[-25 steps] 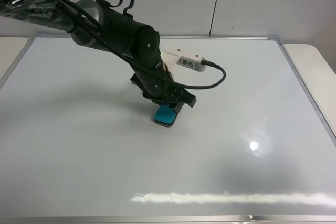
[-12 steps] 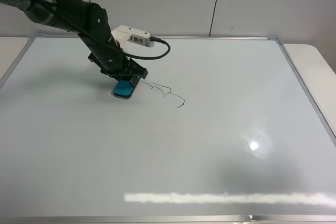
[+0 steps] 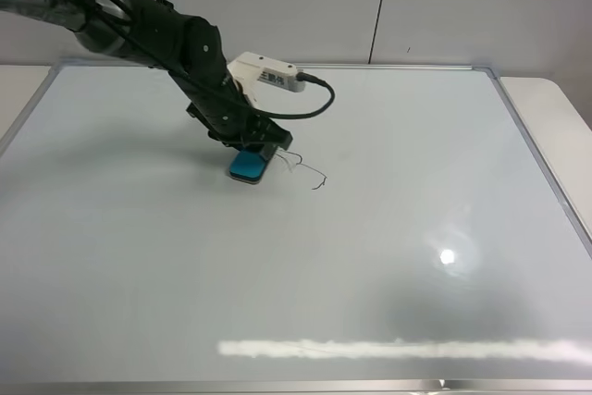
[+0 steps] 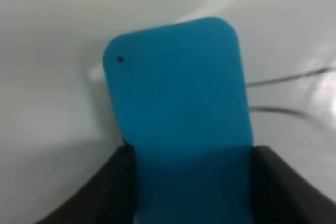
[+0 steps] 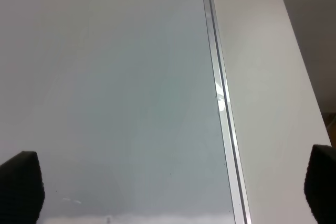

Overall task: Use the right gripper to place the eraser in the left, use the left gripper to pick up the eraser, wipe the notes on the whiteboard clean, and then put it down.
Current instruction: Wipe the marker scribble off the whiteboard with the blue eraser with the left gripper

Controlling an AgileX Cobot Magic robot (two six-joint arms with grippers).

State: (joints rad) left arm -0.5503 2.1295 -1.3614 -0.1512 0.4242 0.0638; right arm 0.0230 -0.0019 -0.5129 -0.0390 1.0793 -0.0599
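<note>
The left gripper [image 3: 252, 149] pinched the blue eraser [image 3: 246, 169], flat on the whiteboard [image 3: 416, 191] left of centre, touching the scribble [image 3: 306, 168]; a tilted pass could skip lines. The right gripper [image 5: 170, 192] sat spread

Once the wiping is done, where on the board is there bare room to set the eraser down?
The whiteboard is bare between the left claw and the near frame, and across the right half. It is crowded only around the eraser, with the notes right beside it.
</note>
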